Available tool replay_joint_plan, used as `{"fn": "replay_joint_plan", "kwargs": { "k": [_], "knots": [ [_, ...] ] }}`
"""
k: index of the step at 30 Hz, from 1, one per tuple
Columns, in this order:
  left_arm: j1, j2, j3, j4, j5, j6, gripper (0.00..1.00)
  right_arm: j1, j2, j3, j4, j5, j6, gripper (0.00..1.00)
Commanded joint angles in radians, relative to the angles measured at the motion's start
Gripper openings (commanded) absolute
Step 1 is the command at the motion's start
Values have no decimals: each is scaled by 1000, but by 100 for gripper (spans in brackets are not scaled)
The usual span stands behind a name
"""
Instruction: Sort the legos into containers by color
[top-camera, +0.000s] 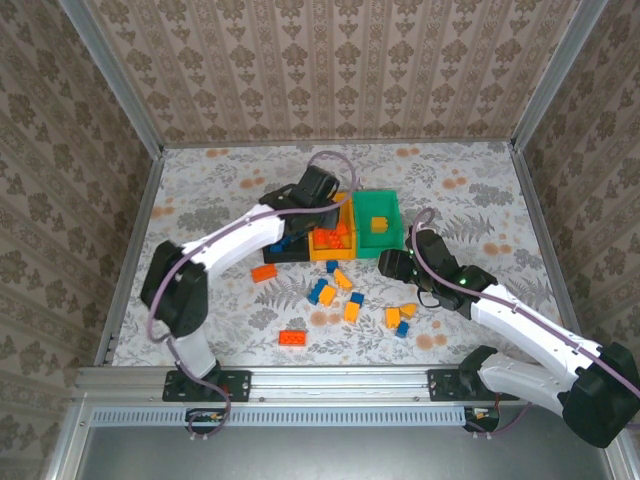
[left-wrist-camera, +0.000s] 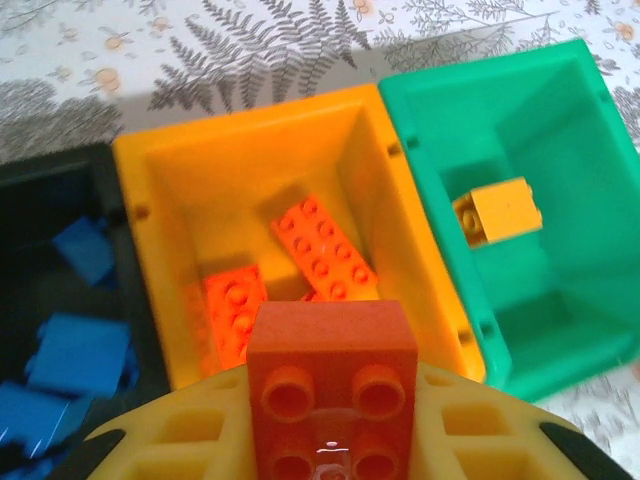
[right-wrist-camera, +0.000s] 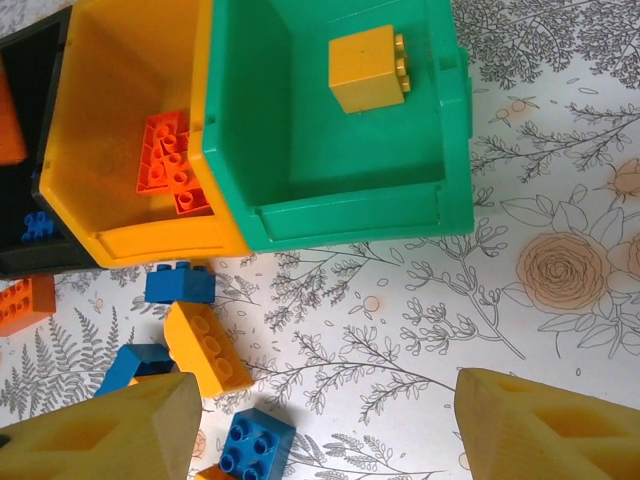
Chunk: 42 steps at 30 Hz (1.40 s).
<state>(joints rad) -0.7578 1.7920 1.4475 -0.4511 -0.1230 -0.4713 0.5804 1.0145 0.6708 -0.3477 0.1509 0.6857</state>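
Now, starting at the left, the black bin (left-wrist-camera: 30, 200) holds several blue bricks (left-wrist-camera: 80, 350). At its 3 o'clock side the orange bin (left-wrist-camera: 200, 170) has a few red-orange pieces (left-wrist-camera: 325, 250) lying on its floor. The left tool (left-wrist-camera: 332, 440) hangs above this bin with its pads narrow, clamped on a red-orange brick (left-wrist-camera: 332, 340), studs facing the wrist camera.

We judge the step in hand to be dropping this brick into the matching bin. From the wrist view the brick seems to sit over the bin's near wall rather than its middle. Let go there, it could strike the rim and tumble out onto the tabletop (top-camera: 220, 180). It could also land on the studded pieces below and bounce toward the neighbour at 3 o'clock, the green bin (left-wrist-camera: 560, 130), where one yellow brick (left-wrist-camera: 500, 210) lies. The soft pads might cling to the brick too, so that it falls late or crooked.

Further right, the loose bricks (top-camera: 351, 312) lie scattered at 6 o'clock from the bins. The right tool (right-wrist-camera: 325, 425) hovers over the tabletop with its jaws wide and nothing between them, near the green bin's front wall. The two arms are close, so if we reach for the pile carelessly we could knock the joined bins or meet the left arm.
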Motion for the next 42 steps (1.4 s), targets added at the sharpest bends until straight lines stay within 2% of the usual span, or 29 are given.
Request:
{"fn": "replay_joint_plan", "kwargs": {
  "k": [1,5,7,9,15,19,25,31,37,42],
  "knots": [
    [8,85,85,-19,40,43,19,-8,-8,-16,-44,15,12,70],
    [8,151,136,-24,49,38,24,-11,-17,-22,-64,12,13,70],
    [10,162,144,-20,53,30,30,-11,-17,-23,-78,12,15,70],
    [9,153,141,-5,61,25,39,-11,-16,-23,-87,9,18,70],
    [-7,44,87,52,84,17,74,-11,-10,-27,-87,-29,18,70],
    [-34,-93,-16,107,85,8,87,45,19,-18,-71,-63,2,70],
    [-78,-348,-287,177,22,-35,92,226,161,50,-98,-43,7,70],
    [-113,-611,-553,171,-72,-84,94,345,330,102,-93,-47,18,72],
    [-162,-801,-747,147,-133,-170,98,390,461,155,-64,-50,32,72],
    [-186,-904,-841,129,-165,-217,100,392,529,186,-64,-35,50,71]
  ]
}}
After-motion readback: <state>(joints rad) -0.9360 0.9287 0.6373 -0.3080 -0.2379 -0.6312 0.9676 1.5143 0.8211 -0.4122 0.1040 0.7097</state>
